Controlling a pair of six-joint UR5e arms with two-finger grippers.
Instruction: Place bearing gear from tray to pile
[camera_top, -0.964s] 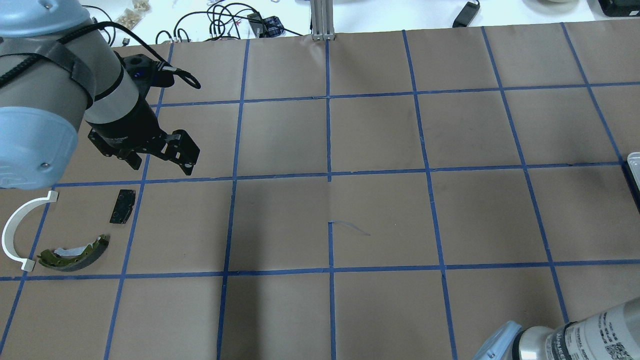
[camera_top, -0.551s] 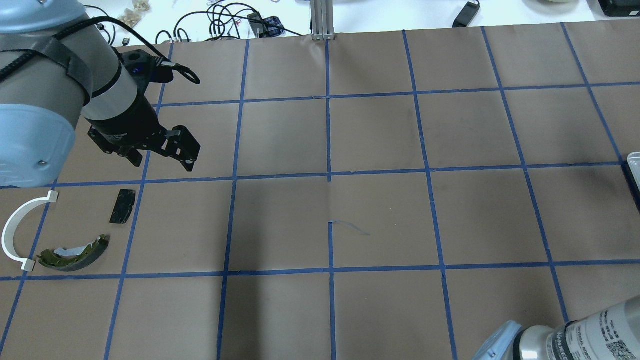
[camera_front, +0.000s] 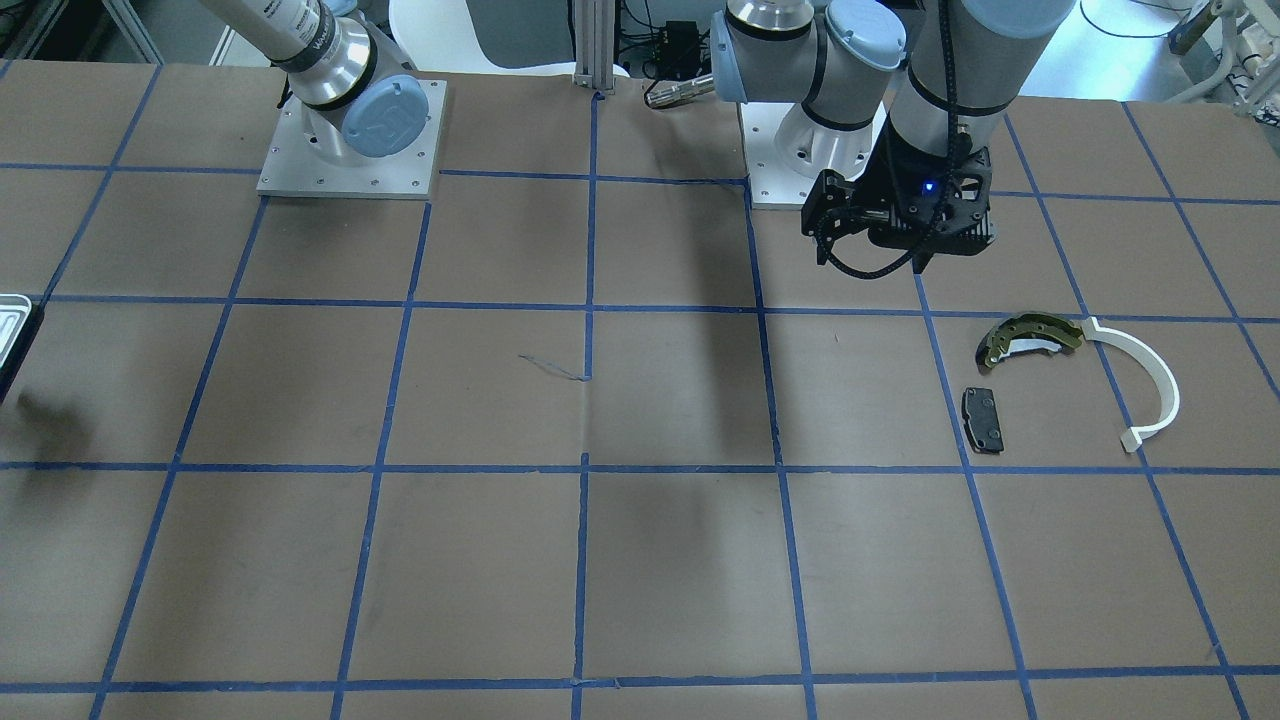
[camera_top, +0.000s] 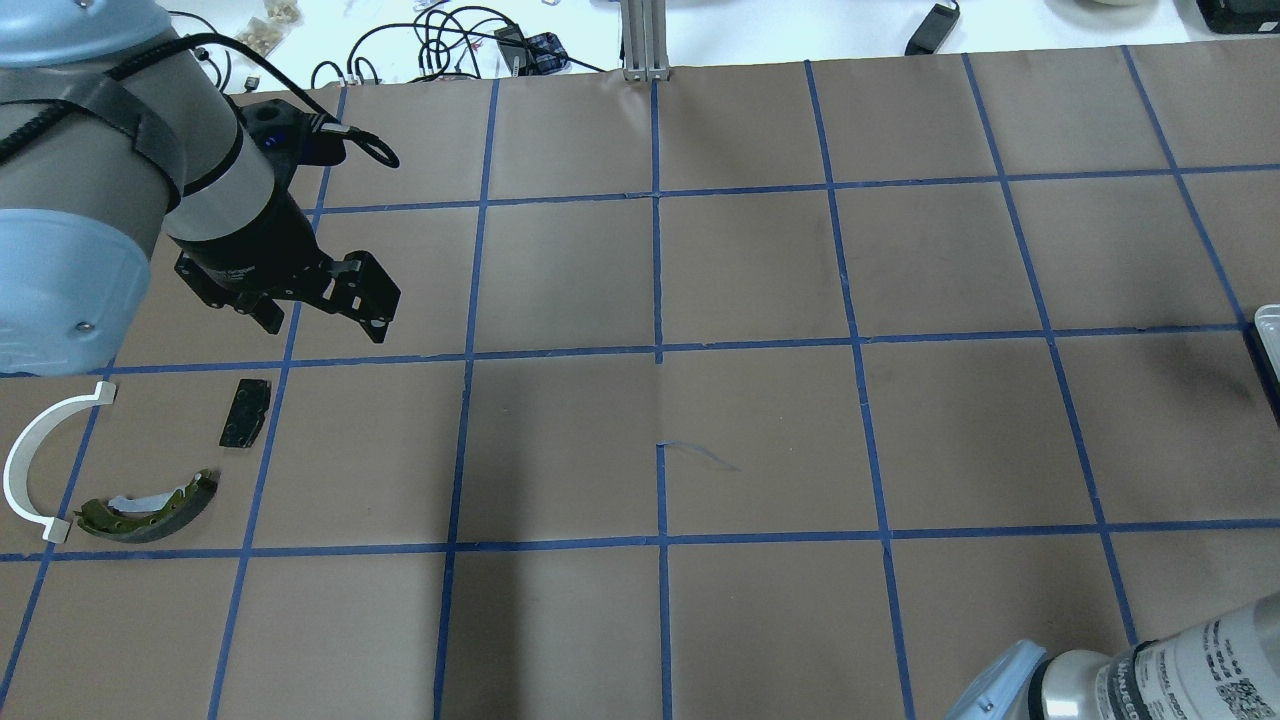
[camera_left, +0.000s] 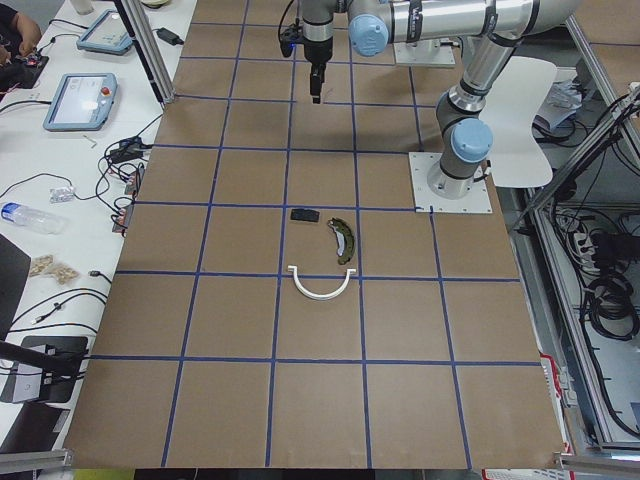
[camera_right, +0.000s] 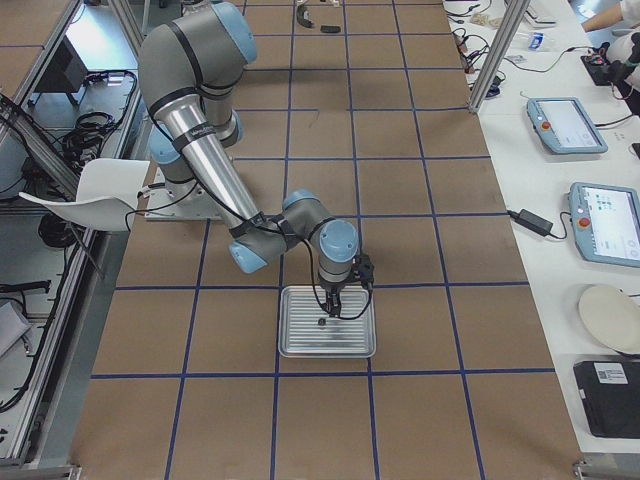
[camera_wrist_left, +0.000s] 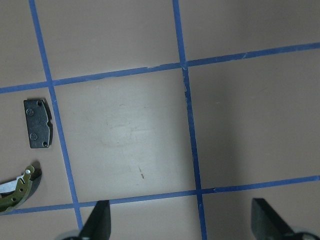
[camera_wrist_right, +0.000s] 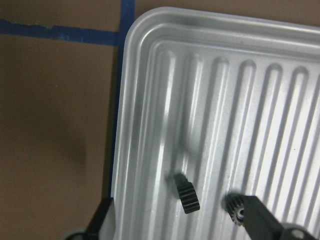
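The silver ridged tray fills the right wrist view and also shows in the exterior right view. A small dark gear with a pale bore lies on it, below one fingertip. A second dark toothed piece lies between the fingers. My right gripper is open, low over the tray. The pile holds an olive brake shoe, a white arc and a black pad. My left gripper is open and empty, hovering just beyond the pad.
Brown paper with a blue tape grid covers the table. An aluminium post and loose cables sit at the far edge. Only a corner of the tray shows at the overhead view's right edge.
My left gripper has not moved and stays open. The pile has not moved.
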